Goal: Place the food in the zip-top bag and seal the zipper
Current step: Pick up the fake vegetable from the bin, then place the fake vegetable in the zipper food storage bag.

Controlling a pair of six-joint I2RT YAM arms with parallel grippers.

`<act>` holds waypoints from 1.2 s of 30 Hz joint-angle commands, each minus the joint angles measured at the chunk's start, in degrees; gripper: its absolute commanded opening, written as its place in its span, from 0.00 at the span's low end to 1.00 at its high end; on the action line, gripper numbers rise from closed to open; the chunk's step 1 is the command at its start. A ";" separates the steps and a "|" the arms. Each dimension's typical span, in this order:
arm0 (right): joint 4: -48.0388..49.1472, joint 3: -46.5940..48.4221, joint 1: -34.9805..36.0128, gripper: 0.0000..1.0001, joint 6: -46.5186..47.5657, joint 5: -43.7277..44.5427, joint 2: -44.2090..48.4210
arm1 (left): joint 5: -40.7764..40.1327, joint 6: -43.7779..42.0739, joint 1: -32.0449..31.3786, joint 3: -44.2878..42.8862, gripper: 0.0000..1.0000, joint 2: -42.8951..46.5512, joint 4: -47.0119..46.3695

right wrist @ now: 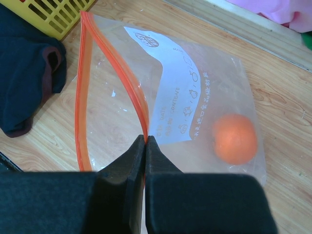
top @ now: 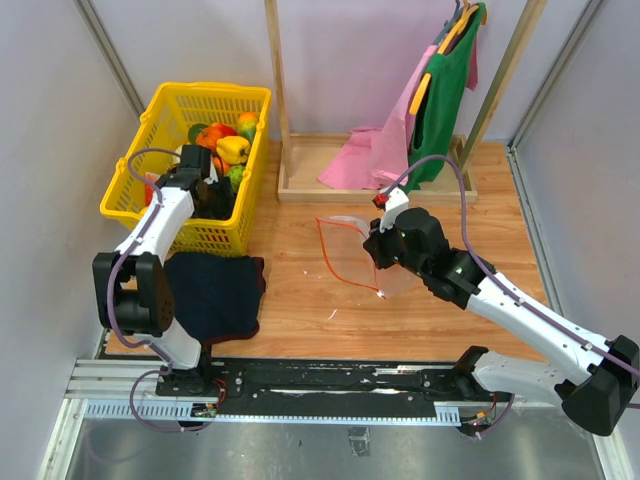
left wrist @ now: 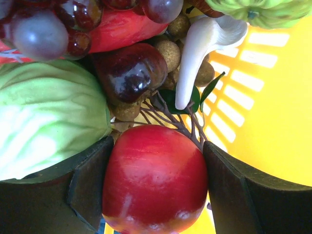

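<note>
My left gripper [top: 205, 188] is down in the yellow basket [top: 160, 112] and shut on a red apple [left wrist: 155, 180], a finger pressed on each side. Around it lie a pale green cabbage [left wrist: 48, 117], purple grapes [left wrist: 39, 31] and other toy food. My right gripper [right wrist: 146, 140], also in the top view [top: 378, 246], is shut on the red-orange zipper [right wrist: 132, 85] of the clear zip-top bag [right wrist: 195, 73]. It holds one lip up, so the mouth gapes toward the basket. An orange [right wrist: 235, 138] lies inside the bag.
A dark cloth [top: 215, 290] lies on the wooden table in front of the basket, left of the bag. A wooden rack base [top: 300, 188] stands behind the bag, with a pink cloth [top: 375, 150] and a green garment [top: 445, 90] hanging over it. Walls close both sides.
</note>
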State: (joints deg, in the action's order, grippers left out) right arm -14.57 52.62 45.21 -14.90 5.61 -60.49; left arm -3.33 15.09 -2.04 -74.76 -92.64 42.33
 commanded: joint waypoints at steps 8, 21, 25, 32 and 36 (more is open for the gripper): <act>1.27 -0.50 -1.05 0.01 -0.78 -0.24 0.36 | 0.66 0.63 0.29 -1.53 0.30 8.84 -0.20; 1.59 -0.41 -1.02 0.01 -0.96 -0.57 0.67 | -0.28 0.48 -2.47 2.15 0.21 24.68 -11.68; 1.87 -0.42 -1.05 0.01 -1.10 -0.97 0.66 | 3.61 -0.22 -3.27 3.64 0.20 28.94 -15.62; 2.19 0.07 -1.07 0.01 -1.17 -1.80 0.06 | 10.28 -2.00 -9.25 6.88 0.20 34.25 -22.56; 2.27 0.31 -1.02 0.01 -1.21 -2.24 -0.03 | 12.53 -3.09 -14.76 10.40 0.18 37.26 -28.11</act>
State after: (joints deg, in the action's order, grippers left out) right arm -13.69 52.62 45.01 -15.33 4.27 -60.49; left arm 4.80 14.04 -12.60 -67.16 -58.52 22.46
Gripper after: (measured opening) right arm 0.014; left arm 0.731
